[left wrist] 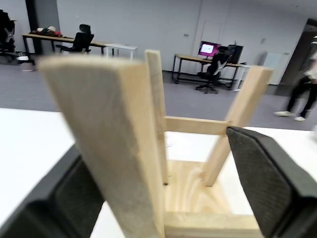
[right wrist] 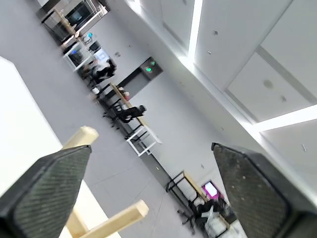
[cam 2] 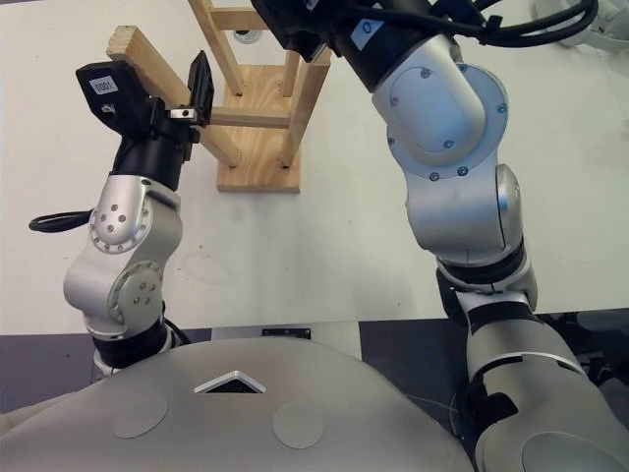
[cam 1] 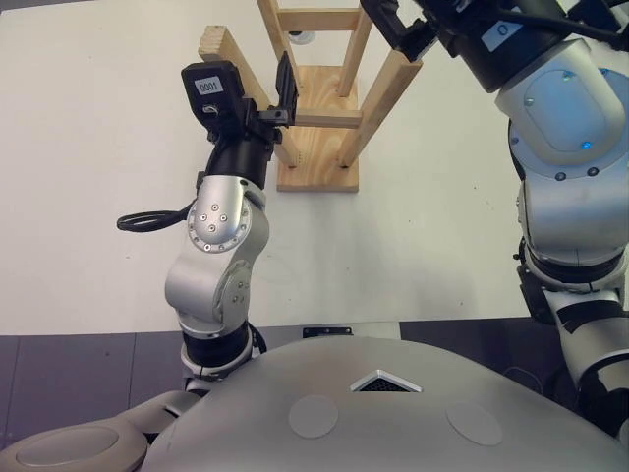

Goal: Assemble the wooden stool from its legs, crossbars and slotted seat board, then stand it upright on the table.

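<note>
The wooden stool (cam 1: 319, 147) stands upside down at the back of the white table (cam 1: 98, 197). Its seat board (cam 1: 319, 179) lies flat and its legs point up, joined by crossbars (cam 1: 329, 120). My left gripper (cam 1: 251, 93) is open around the near left leg (cam 1: 221, 44), which leans outward. In the left wrist view that leg (left wrist: 114, 148) stands between the black fingers (left wrist: 262, 178), with a gap on one side. My right gripper (cam 1: 398, 25) hovers open at the top of the right legs (cam 1: 378, 93); its pads (right wrist: 49, 198) are spread wide with nothing between them.
A black cable (cam 1: 147, 221) loops off my left forearm over the table. A small round object (cam 1: 303, 37) lies on the table behind the stool. The table's front edge (cam 1: 295, 324) runs close to my body, with open surface left and right of the stool.
</note>
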Available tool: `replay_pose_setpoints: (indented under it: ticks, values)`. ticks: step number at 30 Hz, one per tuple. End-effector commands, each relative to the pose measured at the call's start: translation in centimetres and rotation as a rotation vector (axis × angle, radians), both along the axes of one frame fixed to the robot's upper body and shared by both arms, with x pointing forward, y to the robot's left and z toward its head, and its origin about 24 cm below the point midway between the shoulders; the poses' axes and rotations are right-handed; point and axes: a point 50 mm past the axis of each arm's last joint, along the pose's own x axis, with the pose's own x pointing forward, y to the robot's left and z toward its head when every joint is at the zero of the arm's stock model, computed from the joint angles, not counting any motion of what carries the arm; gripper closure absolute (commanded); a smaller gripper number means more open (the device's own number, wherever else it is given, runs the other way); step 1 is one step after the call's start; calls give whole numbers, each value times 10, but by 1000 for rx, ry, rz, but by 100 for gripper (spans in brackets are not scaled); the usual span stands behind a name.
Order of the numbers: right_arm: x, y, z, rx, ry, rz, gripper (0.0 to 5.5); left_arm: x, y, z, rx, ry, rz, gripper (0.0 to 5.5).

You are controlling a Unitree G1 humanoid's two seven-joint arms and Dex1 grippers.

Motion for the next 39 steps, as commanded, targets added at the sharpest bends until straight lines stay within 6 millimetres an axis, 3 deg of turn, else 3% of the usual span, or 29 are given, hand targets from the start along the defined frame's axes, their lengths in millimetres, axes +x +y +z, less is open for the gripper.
replay_pose_setpoints:
  ticks: [1, 4, 7, 9, 11, 15, 17, 19, 26, 30, 32, 35, 36, 39]
  values:
    - [4, -23, 2, 293, 109, -60, 96, 1, 32, 46, 33, -195, -14, 169]
    - [13, -24, 2, 407, 205, -22, 96, 18, 43, 74, 96, -286, -56, 169]
    - [26, -14, 2, 441, 313, 15, 96, 50, 44, 83, 112, -259, -151, 169]
    - [28, -8, 4, 458, 338, 41, 96, 65, 43, 76, 144, -196, -171, 169]
    - [26, -5, -6, 458, 379, 45, 96, 68, 46, 58, 167, -122, -162, 169]
    - [22, -8, -43, 437, 543, -10, 96, 59, 44, 24, 133, 16, -176, 169]
    - [19, -8, -60, 417, 623, -39, 96, 56, 37, 18, 141, 47, -198, 169]
    - [18, -6, -63, 416, 633, -44, 96, 58, 31, 24, 118, 31, -216, 169]
    - [24, -1, -39, 471, 545, -15, 96, 77, 20, 47, 3, -25, -246, 169]
    - [25, -1, -24, 508, 487, 11, 96, 80, 23, 59, 18, -64, -239, 169]
    - [24, -5, -3, 573, 376, 37, 96, 76, 27, 83, 24, -152, -225, 169]
    - [16, -19, 34, 681, 148, 54, 96, 59, 32, 140, 88, -365, -177, 169]
    - [13, -24, 40, 700, 104, 44, 96, 53, 30, 150, 117, -408, -177, 169]
    - [15, -43, 37, 690, 51, -61, 96, 37, 8, 142, 171, -386, -208, 188]
